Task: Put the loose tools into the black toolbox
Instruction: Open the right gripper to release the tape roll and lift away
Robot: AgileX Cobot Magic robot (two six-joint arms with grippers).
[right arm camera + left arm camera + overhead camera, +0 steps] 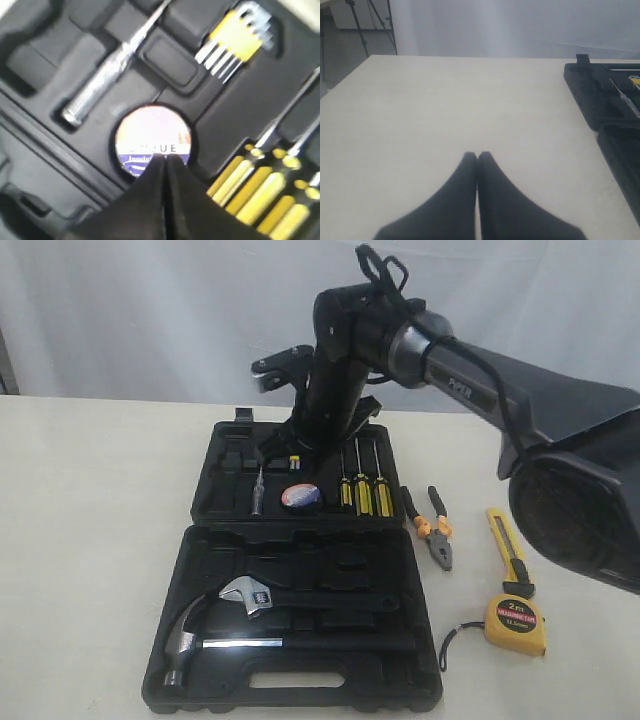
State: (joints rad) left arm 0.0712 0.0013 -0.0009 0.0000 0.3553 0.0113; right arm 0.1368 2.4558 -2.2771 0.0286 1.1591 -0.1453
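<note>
1. Black tape roll (152, 137): recorded as stowed. It was seated in a round recess of the black toolbox (200, 560), directly at the tips of the right hand (163, 159). Whether the tips touched it could not be told.
2. Right hand: fingers were pressed together, and nothing was gripped between them.
3. Left hand (478, 156): fingers were likewise shut together and empty. It was held over bare worktop (445, 100), with the toolbox off to one side of it.
4. Orange-handled pliers (430, 530): not yet stowed. They were laid on the worktop just outside the case wall, apart from the right hand but nearest to it of the loose items.
5. Utility knife (510, 552): not yet stowed. It was laid on the worktop, farther from the right hand than the pliers.
6. Tape measure (516, 623): not yet stowed. It was set just beside the knife's end, farthest from the right hand.
7. Progress, as judged: one of four items was entered and three were outstanding. The screwdrivers (362, 492), hammer (195, 640) and wrench (250, 595) were found seated in their recesses and were not counted.
</note>
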